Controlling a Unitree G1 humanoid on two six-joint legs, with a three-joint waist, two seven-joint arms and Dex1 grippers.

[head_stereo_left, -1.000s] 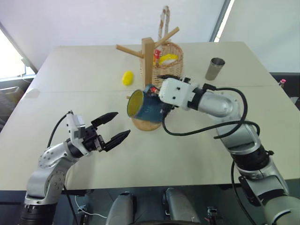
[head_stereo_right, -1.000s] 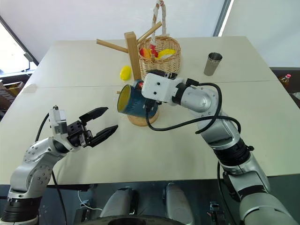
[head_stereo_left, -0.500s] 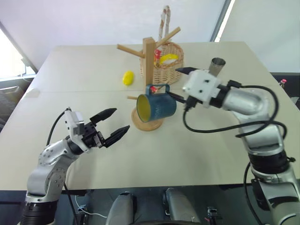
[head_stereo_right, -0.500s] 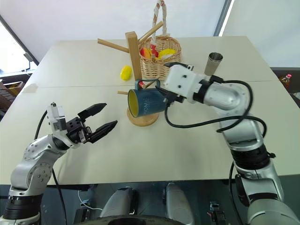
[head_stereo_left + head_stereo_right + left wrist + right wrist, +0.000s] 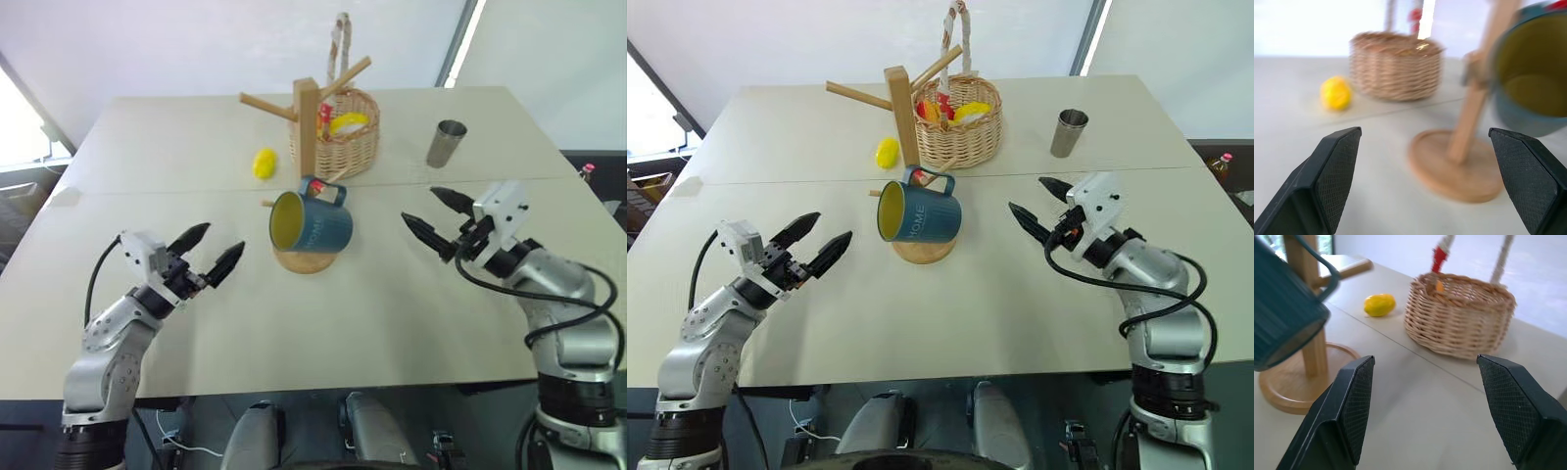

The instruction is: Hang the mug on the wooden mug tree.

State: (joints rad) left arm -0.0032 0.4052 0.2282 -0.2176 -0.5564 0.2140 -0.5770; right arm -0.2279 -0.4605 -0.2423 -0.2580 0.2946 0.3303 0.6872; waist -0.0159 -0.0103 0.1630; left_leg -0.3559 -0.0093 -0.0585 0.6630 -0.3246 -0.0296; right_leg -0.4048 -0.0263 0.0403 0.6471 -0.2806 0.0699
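Left end effector [image 5: 214,259], lower left: fingers wide, empty. Mug [image 5: 312,221], centre: hangs by its handle on a low peg of the wooden mug tree [image 5: 307,127], clear of the tabletop [image 5: 392,313]. Right end effector [image 5: 431,220], right: wide, empty; best withdrawn without brushing the mug.
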